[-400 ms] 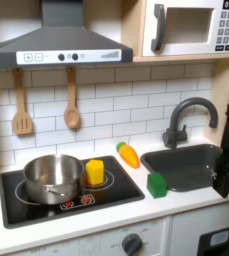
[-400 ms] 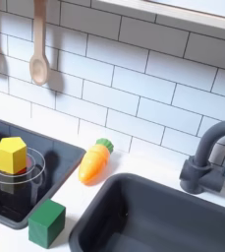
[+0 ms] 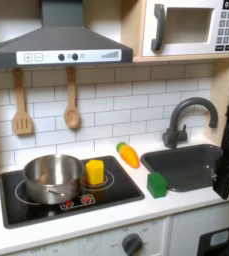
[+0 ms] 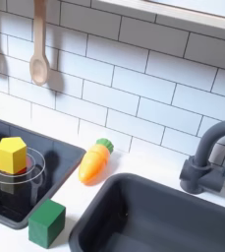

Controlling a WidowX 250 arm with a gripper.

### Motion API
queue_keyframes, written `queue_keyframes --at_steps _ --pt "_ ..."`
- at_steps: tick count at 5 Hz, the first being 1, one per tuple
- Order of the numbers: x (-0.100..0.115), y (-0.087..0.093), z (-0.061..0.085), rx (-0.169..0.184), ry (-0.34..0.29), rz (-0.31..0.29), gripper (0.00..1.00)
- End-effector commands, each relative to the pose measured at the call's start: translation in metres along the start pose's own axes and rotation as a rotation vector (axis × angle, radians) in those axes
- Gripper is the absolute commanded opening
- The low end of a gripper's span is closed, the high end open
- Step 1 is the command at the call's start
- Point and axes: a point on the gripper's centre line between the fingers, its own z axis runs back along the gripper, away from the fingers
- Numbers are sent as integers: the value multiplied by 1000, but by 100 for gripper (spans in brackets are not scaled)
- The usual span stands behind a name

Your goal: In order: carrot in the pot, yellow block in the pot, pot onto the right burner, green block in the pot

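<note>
The pot (image 3: 53, 177) is sitting on the left burner in the first exterior view, and the yellow block (image 3: 94, 171) is standing on the right burner. The carrot (image 4: 95, 161) is lying on the white surface (image 4: 136, 156) between stove (image 3: 120, 190) and sink (image 4: 163, 217). The green block (image 4: 47, 222) is resting at the stove's corner. The end effector (image 3: 228, 160), probably the dark shape at the first exterior view's right edge, is hanging over the sink; I cannot tell if it is spread.

Left of the sink (image 3: 191, 163) lies the black stovetop (image 3: 46, 205); the dark faucet (image 3: 183, 120) rises behind the sink; a wooden spatula and a wooden spoon hang farther left, a microwave (image 3: 191, 27) above
</note>
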Motion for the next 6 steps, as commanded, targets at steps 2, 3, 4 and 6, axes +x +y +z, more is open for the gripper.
queue_keyframes --at_steps 2,3,4,6 --pt "72 -4 -25 -27 -50 -39 100" --pt "92 10 -33 22 -58 10 100" --pt "126 20 -38 -6 -71 51 100" --pt "174 36 -46 34 -70 63 100"
